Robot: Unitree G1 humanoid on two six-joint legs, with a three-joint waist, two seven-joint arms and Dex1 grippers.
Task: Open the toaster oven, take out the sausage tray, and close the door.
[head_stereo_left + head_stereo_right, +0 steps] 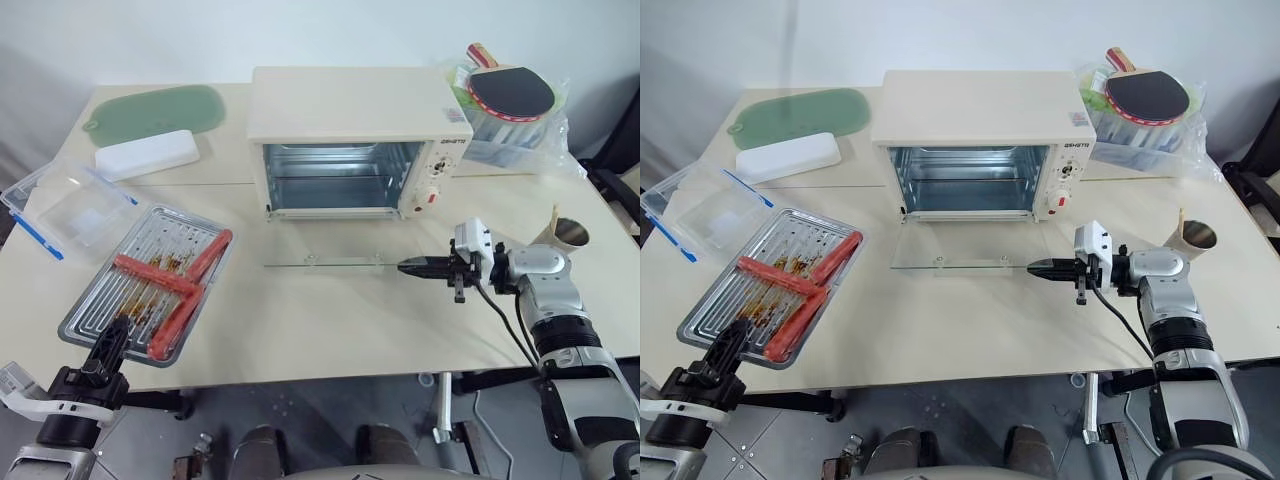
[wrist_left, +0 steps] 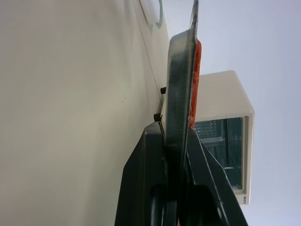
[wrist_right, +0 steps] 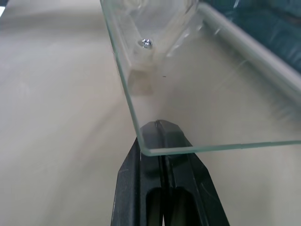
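Observation:
The toaster oven (image 1: pixel 350 110) stands at the back of the table with its shiny inside showing. Its door (image 1: pixel 330 262), a glass pane, hangs open and level in front of it. My right gripper (image 1: pixel 400 266) is shut, and its fingertips (image 3: pixel 160 127) sit just under the near right corner of the glass (image 3: pixel 188 94). At front left, the sausage tray (image 1: pixel 75 325) is held up off the table with three red sausages (image 1: pixel 150 272) in it. My left gripper (image 2: pixel 176 129) is shut on the tray's near rim (image 2: pixel 181 70).
A clear blue-clipped plastic box (image 1: pixel 70 205) lies just beyond the tray. A white box (image 1: pixel 145 155) and a green board (image 1: pixel 160 110) are at back left. A paddle (image 1: pixel 510 90) rests on a container at back right. A metal cup (image 1: pixel 570 235) stands at the right edge.

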